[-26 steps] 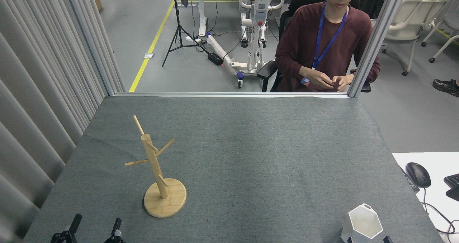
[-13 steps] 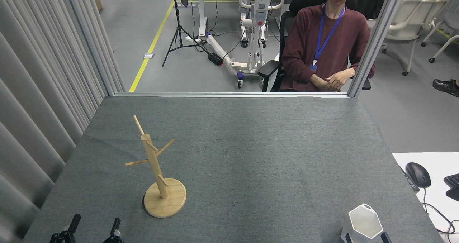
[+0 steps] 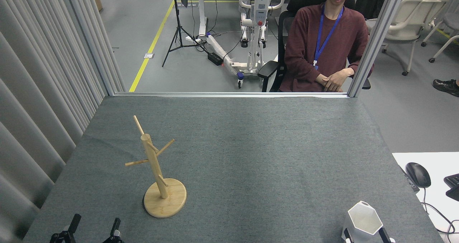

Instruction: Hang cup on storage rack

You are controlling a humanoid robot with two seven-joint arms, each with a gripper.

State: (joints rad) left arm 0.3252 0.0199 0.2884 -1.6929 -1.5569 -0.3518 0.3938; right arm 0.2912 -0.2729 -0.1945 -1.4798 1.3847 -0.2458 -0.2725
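Since a second ago the cup point(image 3: 364, 219) has risen slightly between my right jaws point(image 3: 364, 236), which are around it at the table's point(image 3: 251, 146) near right corner, the rack point(image 3: 157, 175) far leftward beside my released left jaws point(image 3: 94, 227).

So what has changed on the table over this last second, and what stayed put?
The cup has shifted slightly up in the view, and the right gripper has come further in, its fingers now on either side of the cup's base. Whether they have closed on it cannot be told. The person behind the table has sat up. The storage rack and the open left gripper have not moved.
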